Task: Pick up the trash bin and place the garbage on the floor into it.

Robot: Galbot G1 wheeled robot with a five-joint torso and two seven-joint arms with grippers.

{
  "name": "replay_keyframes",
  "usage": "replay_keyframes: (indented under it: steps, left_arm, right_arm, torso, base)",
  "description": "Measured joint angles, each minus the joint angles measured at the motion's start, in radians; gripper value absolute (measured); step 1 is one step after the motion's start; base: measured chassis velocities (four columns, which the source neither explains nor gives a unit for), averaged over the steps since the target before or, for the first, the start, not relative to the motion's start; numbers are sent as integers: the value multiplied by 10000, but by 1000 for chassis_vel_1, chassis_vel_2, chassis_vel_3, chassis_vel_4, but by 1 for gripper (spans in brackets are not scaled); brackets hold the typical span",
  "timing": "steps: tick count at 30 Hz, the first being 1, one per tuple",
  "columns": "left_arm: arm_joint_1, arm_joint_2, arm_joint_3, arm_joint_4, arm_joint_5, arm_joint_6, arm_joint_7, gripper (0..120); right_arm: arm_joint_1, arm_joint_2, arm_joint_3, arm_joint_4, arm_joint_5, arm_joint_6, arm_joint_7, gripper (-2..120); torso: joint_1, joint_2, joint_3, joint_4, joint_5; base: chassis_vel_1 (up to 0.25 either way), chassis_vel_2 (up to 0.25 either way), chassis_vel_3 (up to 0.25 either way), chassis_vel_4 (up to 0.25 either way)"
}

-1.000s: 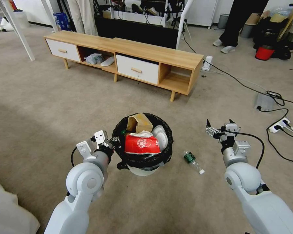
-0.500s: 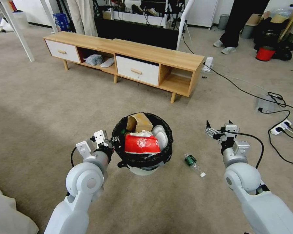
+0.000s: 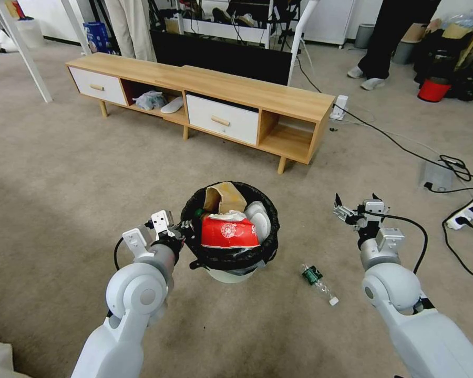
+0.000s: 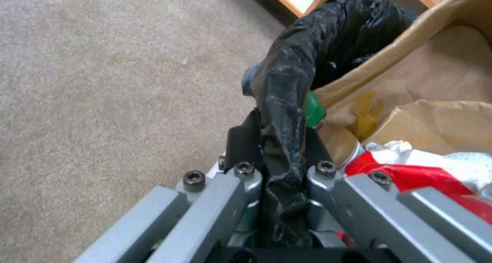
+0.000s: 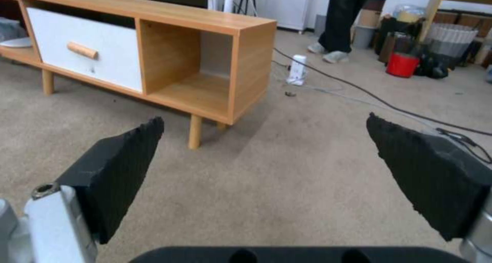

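Near the robot, the left tool [image 3: 181, 229] pinches the trash bin [image 3: 229, 227] by its rim, its base partly hidden. Right tool [image 3: 343, 208] gapes empty; a bottle [image 3: 318, 276] lies between.

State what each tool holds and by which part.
The left tool is shut on the trash bin, pinching its bag-covered rim. The right tool is open and holds nothing.
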Motion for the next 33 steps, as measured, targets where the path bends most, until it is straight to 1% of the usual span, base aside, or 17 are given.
replay_keyframes:
  steps: [8, 11, 12, 14, 15, 16, 19, 20, 21, 22, 23, 24, 25, 28, 30, 31, 33]
  left_arm:
    - [9, 14, -3, -20, 0, 0, 0, 4]
    - [-5, 22, -4, -20, -1, 0, 1, 4]
    - [-5, 22, -4, -20, -1, 0, 1, 4]
    - [0, 45, -24, -24, -5, 0, 1, 4]
    - [29, 81, -80, -46, -7, 0, 4, 4]
    - [29, 81, -80, -46, -7, 0, 4, 4]
    - [67, 104, -134, -68, -13, 0, 15, 4]
    - [67, 104, -134, -68, -13, 0, 15, 4]
    - [72, 95, -136, -78, -15, 0, 18, 4]
    - [72, 84, -137, -81, -18, 0, 22, 4]
    - [72, 84, -137, -81, -18, 0, 22, 4]
    - [72, 79, -137, -84, -19, 0, 27, 4]
    - [72, 79, -137, -84, -19, 0, 27, 4]
    - [76, 93, -159, -83, -19, 0, 38, 4]
    - [85, 113, -197, -80, -21, 0, 59, 4]
    - [85, 113, -197, -80, -21, 0, 59, 4]
    - [90, 113, -201, -64, -22, -1, 79, 4]
  right_arm:
    - [63, -154, -3, -32, 80, -165, -132, 100]
    - [139, -389, 43, -41, 281, -745, -231, 100]
    - [139, -389, 43, -41, 281, -745, -231, 100]
    - [152, -665, 148, 51, 564, -1649, -257, 100]
    - [141, -1016, 305, 294, 1091, -2957, -287, 100]
    - [141, -1016, 305, 294, 1091, -2957, -287, 100]
    - [117, -1510, 540, 644, 2182, -5286, -682, 100]
    - [117, -1510, 540, 644, 2182, -5286, -682, 100]
    - [106, -1629, 566, 665, 2311, -5744, -972, 100]
    - [87, -1701, 558, 610, 2221, -5901, -1283, 100]
    - [87, -1701, 558, 610, 2221, -5901, -1283, 100]
    - [33, -1761, 509, 468, 2009, -6005, -1781, 100]
    - [33, -1761, 509, 468, 2009, -6005, -1781, 100]
    - [-99, -1837, 382, 232, 1790, -6016, -2341, 100]
    - [-430, -1978, 215, -35, 1453, -6010, -3029, 100]
    - [-430, -1978, 215, -35, 1453, -6010, -3029, 100]
    - [-621, -2053, 143, -145, 1264, -5991, -3467, 100]
  torso:
    - [0, 0, -3, 0, 2]
    - [0, 0, -2, 2, 2]
    - [0, 0, -2, 2, 2]
    - [0, 0, -2, 0, 2]
    - [0, 0, -2, -1, 2]
    - [0, 0, -2, -1, 2]
    - [0, 0, -2, 0, 0]
    - [0, 0, -2, 0, 0]
    - [0, 0, -2, 2, 0]
    - [0, 0, -3, 2, 0]
    - [0, 0, -3, 2, 0]
    - [-1, 0, -2, 1, 1]
    - [-1, 0, -2, 1, 1]
    - [0, 0, -2, 1, 3]
    - [0, 0, -2, 0, 4]
    - [0, 0, -2, 0, 4]
    - [0, 0, -2, -2, 0]
  base:
    - [3, -5, -7, 3]
    - [0, 0, 0, 0]
    - [0, 0, 0, 0]
    - [0, 0, 0, 0]
    - [0, 0, 0, 0]
    - [0, 0, 0, 0]
    - [0, 0, 0, 0]
    - [0, 0, 0, 0]
    - [0, 0, 0, 0]
    - [0, 0, 0, 0]
    - [0, 0, 0, 0]
    - [0, 0, 0, 0]
    - [0, 0, 0, 0]
    - [0, 0, 0, 0]
    - [0, 0, 0, 0]
    - [0, 0, 0, 0]
    - [0, 0, 0, 0]
